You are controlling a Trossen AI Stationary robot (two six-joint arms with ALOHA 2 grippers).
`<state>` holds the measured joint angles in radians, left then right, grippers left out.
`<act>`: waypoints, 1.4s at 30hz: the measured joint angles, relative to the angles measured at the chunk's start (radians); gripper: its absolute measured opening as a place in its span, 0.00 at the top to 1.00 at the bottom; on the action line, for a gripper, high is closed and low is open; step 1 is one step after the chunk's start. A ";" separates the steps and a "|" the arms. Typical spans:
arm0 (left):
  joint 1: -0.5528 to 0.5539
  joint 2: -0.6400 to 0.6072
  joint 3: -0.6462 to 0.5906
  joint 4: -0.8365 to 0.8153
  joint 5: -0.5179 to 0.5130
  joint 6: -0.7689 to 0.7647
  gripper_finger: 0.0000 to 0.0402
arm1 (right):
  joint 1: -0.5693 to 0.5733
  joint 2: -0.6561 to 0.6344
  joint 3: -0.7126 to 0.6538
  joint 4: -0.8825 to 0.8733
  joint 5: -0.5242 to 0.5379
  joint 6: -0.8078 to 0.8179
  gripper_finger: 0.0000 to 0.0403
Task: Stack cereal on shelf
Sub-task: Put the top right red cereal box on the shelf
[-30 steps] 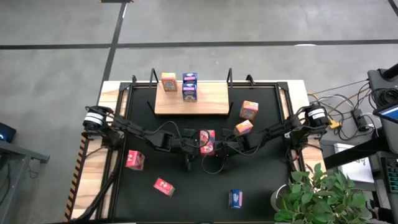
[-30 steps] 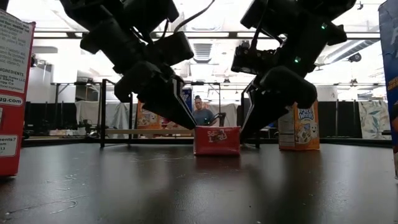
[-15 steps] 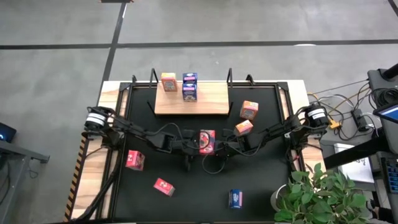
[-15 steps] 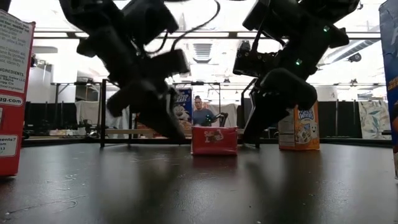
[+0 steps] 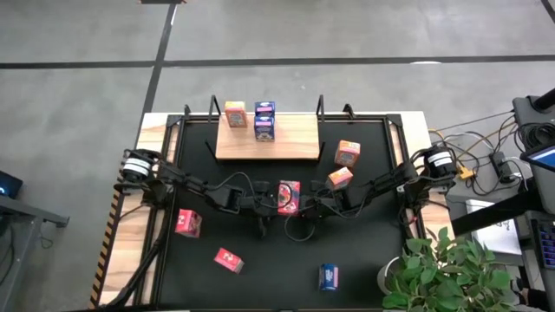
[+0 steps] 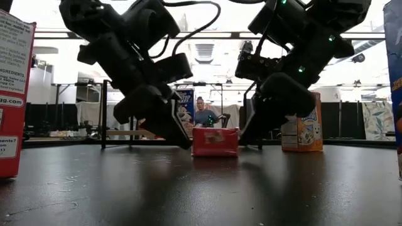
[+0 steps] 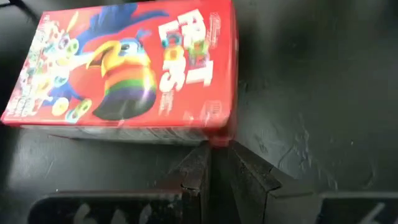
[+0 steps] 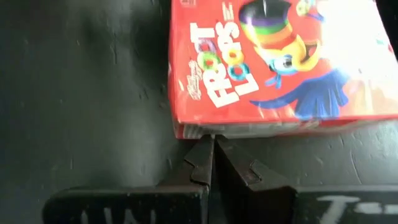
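A red cereal box [image 5: 289,197] lies flat on the black mat, in front of the light-wood shelf [image 5: 286,146]. It also shows in the low view [image 6: 215,141]. My left gripper [image 5: 272,202] is shut at the box's left side. My right gripper [image 5: 305,204] is shut at its right side. An orange box [image 5: 235,113] and two blue boxes [image 5: 264,120] stand on the shelf. Two orange boxes [image 5: 347,153] [image 5: 340,178], two other red boxes [image 5: 187,223] [image 5: 229,259] and a blue box [image 5: 329,276] sit on the mat. My left gripper touches the red box's pale long side near one corner [image 7: 211,139] with its shut fingertips [image 7: 198,158]. It slants down from the table's left. The box lies flat on the mat, printed face up. My right gripper touches the box's opposite long side near a corner [image 8: 202,130] with its shut fingertips [image 8: 205,155]. It slants down from the table's right. The box stays flat on the mat.
The shelf's black posts [image 5: 214,106] [image 5: 320,105] rise at its ends. A black frame [image 5: 395,130] runs around the mat. A potted plant [image 5: 447,273] stands at the near right corner. In the low view a large box [image 6: 14,94] stands close at the left.
My left gripper has come down to the mat beside the red box's left side. The box has slid a little toward the table's left and stays flat.
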<state>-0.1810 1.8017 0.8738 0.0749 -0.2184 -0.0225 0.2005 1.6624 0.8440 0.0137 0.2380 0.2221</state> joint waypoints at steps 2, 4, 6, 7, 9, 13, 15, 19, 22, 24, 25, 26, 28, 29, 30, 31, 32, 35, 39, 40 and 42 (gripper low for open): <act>0.000 0.002 0.000 0.004 0.000 -0.010 0.90 | 0.000 0.008 0.000 0.023 -0.001 -0.009 0.98; 0.000 0.006 0.000 0.005 0.000 -0.015 0.90 | 0.000 0.014 0.000 0.044 -0.002 -0.012 0.98; -0.002 0.004 0.000 0.006 0.000 -0.015 0.90 | 0.000 0.015 0.000 0.051 -0.002 -0.013 0.98; -0.002 0.002 0.000 0.005 0.000 -0.015 0.90 | 0.000 0.015 0.000 0.052 -0.002 -0.013 0.98; -0.002 -0.007 -0.001 0.002 0.001 -0.017 0.90 | 0.000 0.013 0.000 0.055 -0.002 -0.012 0.98; -0.002 -0.040 -0.001 -0.027 0.003 -0.034 0.90 | 0.000 0.004 0.008 0.057 -0.007 0.016 0.98; -0.002 -0.061 -0.001 -0.042 0.003 -0.058 0.90 | 0.000 -0.004 0.013 0.056 -0.010 0.028 0.98; -0.002 -0.098 -0.001 -0.049 0.012 -0.162 0.90 | 0.000 -0.031 0.014 0.047 -0.037 0.073 0.98; -0.002 -0.123 -0.001 -0.049 0.051 -0.246 0.90 | 0.000 -0.063 0.014 0.026 -0.040 0.114 0.98; -0.002 -0.139 -0.001 -0.049 0.077 -0.298 0.90 | 0.000 -0.083 0.016 0.014 -0.040 0.137 0.98; -0.002 -0.147 -0.001 -0.047 0.086 -0.326 0.90 | 0.000 -0.091 0.016 0.010 -0.041 0.148 0.98; -0.002 -0.151 -0.001 -0.047 0.095 -0.355 0.90 | 0.000 -0.096 0.016 0.011 -0.047 0.158 0.98; -0.002 -0.165 -0.001 -0.042 0.111 -0.406 0.90 | -0.001 -0.109 0.016 0.010 -0.058 0.174 0.98; -0.002 -0.171 -0.001 -0.039 0.113 -0.431 0.90 | -0.001 -0.116 0.016 0.009 -0.058 0.180 0.98; -0.002 -0.181 -0.001 -0.037 0.114 -0.455 0.90 | -0.001 -0.122 0.016 0.007 -0.058 0.186 0.98; -0.002 -0.187 -0.001 -0.037 0.114 -0.475 0.90 | -0.001 -0.130 0.016 0.006 -0.057 0.201 0.98; -0.002 -0.194 -0.001 -0.033 0.114 -0.495 0.90 | -0.004 -0.137 0.016 0.001 -0.054 0.224 0.98; -0.001 -0.210 -0.002 -0.032 0.113 -0.537 0.90 | -0.019 -0.155 0.017 -0.002 -0.050 0.275 0.98; 0.001 -0.215 -0.005 -0.023 0.114 -0.587 0.90 | -0.028 -0.168 0.019 0.003 -0.044 0.300 0.98; 0.001 -0.212 -0.005 -0.017 0.114 -0.603 0.90 | -0.028 -0.169 0.019 0.003 -0.044 0.303 0.98; 0.001 -0.205 -0.005 -0.013 0.121 -0.628 0.90 | -0.028 -0.173 0.019 0.005 -0.044 0.305 0.98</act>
<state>-0.1799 1.5967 0.8688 0.0623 -0.0970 -0.6509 0.1722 1.4898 0.8631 0.0186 0.1940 0.5270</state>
